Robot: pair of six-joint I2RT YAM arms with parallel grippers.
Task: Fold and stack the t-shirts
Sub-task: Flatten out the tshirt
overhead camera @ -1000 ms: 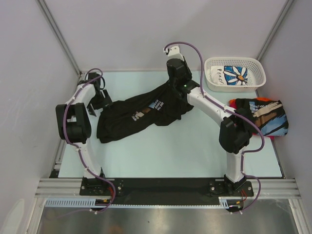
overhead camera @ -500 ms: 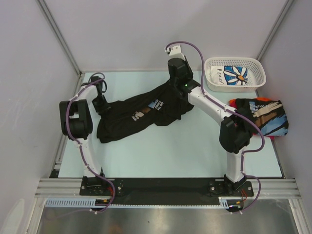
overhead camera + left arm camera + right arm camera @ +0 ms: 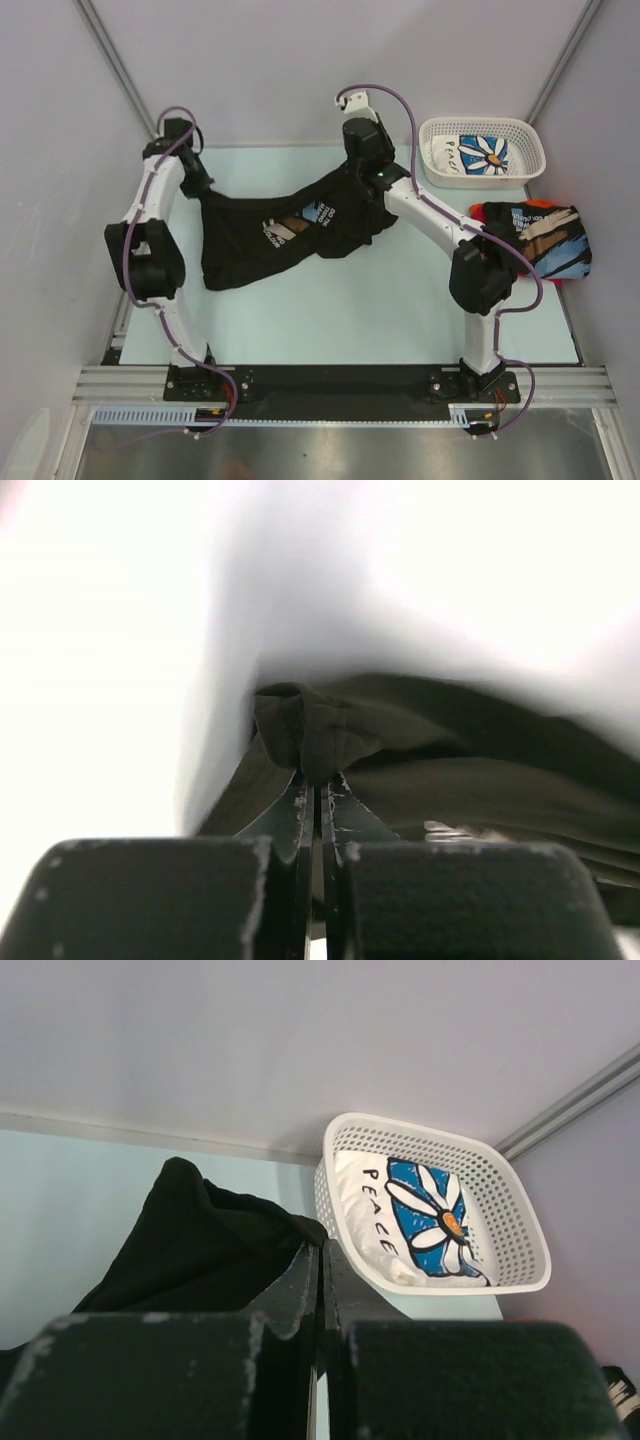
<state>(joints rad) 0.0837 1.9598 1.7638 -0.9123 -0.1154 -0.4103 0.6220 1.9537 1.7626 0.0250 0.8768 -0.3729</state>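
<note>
- The table is my work space. Most of it is bare, so I think there is room to lay a shirt flat and fold it.
- The black t-shirt is stretched between my two arms near the far edge of the table. Its lower part sags toward the table on the left. I think I hold it by two ends so it opens out and stops being a lump.
- The folded pile of dark printed shirts sits at the right edge, well apart from both grippers. I guess done shirts go there.
- The white basket sits in the far right corner. The daisy shirt lies inside it and waits its turn.
- My right gripper is squeezed tight. It seems to pinch the shirt's right end, and the cloth bunches just beside its tips.
- My left gripper is squeezed tight on a little wad of the shirt's left end, right at its tips.
</note>
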